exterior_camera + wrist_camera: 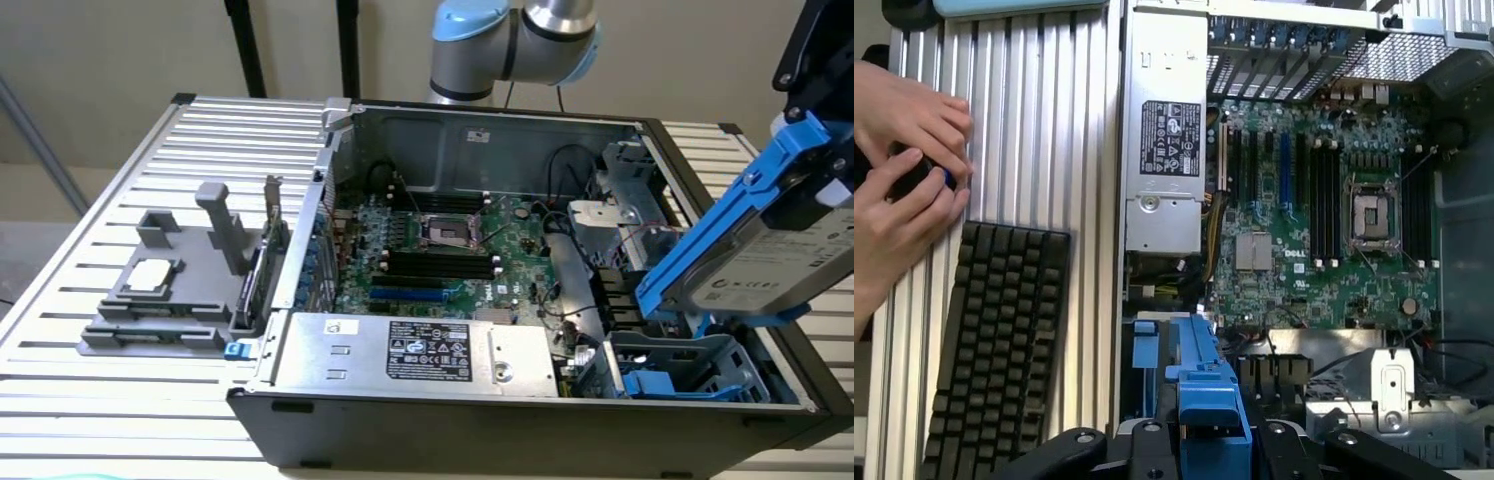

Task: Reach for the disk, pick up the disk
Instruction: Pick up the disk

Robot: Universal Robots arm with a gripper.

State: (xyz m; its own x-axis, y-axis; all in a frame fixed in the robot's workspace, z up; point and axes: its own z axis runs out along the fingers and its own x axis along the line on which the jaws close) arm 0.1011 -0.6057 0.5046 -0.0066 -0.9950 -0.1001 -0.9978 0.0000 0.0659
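The disk (771, 262) hangs tilted in the air above the right end of the open computer case (534, 420). It is a silver-grey drive with a white label, edged by a bright blue carrier frame (727, 215). My gripper (817, 135) is shut on its upper end at the exterior view's right edge. In the wrist view the blue frame (1206, 400) sits clamped between my black fingers (1144, 440), and my gripper (1209, 445) looks down over the case.
Below the disk stands a blue-grey drive cage (681, 368) inside the case, beside the motherboard (441, 250) and power supply (414, 350). A grey tray (160, 300) with a small chip lies at the exterior view's left. A keyboard (994, 350) and a person's hands (904, 170) are beside the case.
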